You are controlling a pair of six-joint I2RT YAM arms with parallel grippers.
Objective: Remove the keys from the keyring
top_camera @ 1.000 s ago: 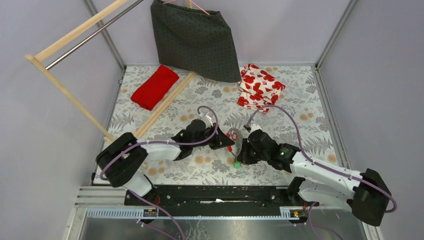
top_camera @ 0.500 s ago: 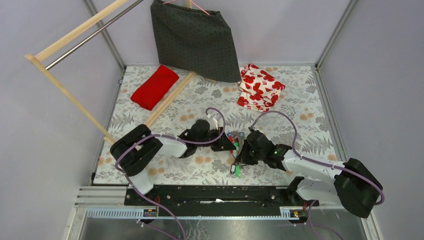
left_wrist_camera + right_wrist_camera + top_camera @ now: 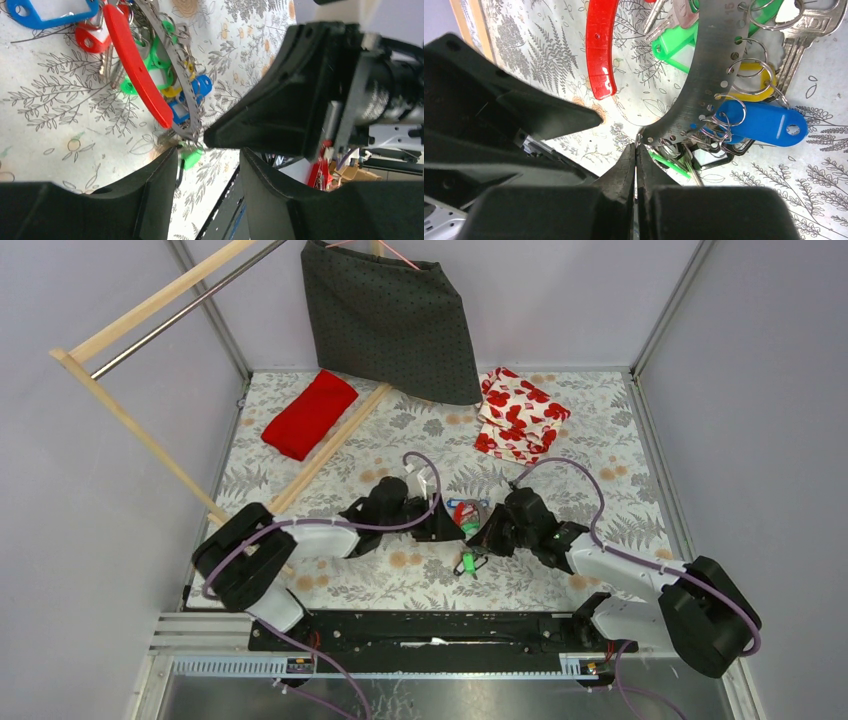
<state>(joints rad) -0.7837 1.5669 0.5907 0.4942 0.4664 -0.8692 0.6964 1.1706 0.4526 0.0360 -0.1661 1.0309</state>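
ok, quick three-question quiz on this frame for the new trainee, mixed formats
1. True or false: the right gripper is shut on the end of the keyring.
2. The left gripper is: A) open, B) shut on a blue key, C) out of view.
3. What colour is the key tag lying with the black ones, nearer the arm bases?
Key: 1 true; 2 A; 3 green.

Matt metal keyring (image 3: 710, 65) w/ glossy plastic key tags
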